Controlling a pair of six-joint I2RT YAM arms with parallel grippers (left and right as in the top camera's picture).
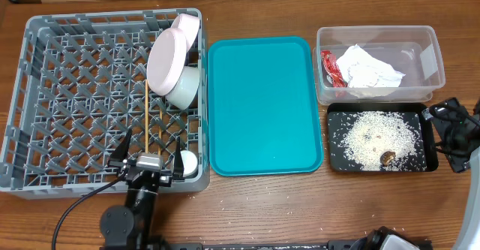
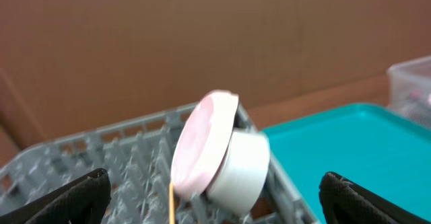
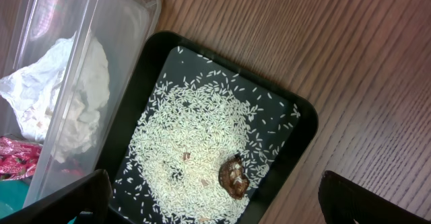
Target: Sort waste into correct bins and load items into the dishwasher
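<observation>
Left gripper (image 1: pixel 148 156) is wide open and holds nothing. It sits over the near wall of the rack (image 1: pixel 45 92), toward its right corner. Right gripper (image 1: pixel 444 134) is spread wide too, also empty, just off the right end of the black tray (image 1: pixel 429 141) and not touching it.

The rack is at the left of the table (image 1: pixel 247 212). Plate (image 1: pixel 168 61) stands on edge in the rack's far right part, tilted. Pink bowl (image 1: pixel 189 26) is behind the plate at the far right corner. White bowl (image 1: pixel 184 87) is on the plate's near side, touching it; the left wrist view shows plate and bowl pressed together. Chopsticks (image 1: pixel 147 128) lie on the rack floor side by side, running near to far, with their near ends by the left gripper. Cup (image 1: pixel 188 162) is in the near right corner of the rack, just beside the left gripper.

Teal tray (image 1: pixel 262 103) lies between the rack and the bins, with nothing on it.

Tub (image 1: pixel 429 58) is at far right. Wrapper (image 1: pixel 330 68) is at its left end, and napkin (image 1: pixel 369 68) is beside it, touching. The black tray sits just in front of the tub. Rice (image 1: pixel 379 134) is spread over its middle, and lump (image 1: pixel 388 158) sits at the rice's near edge.
</observation>
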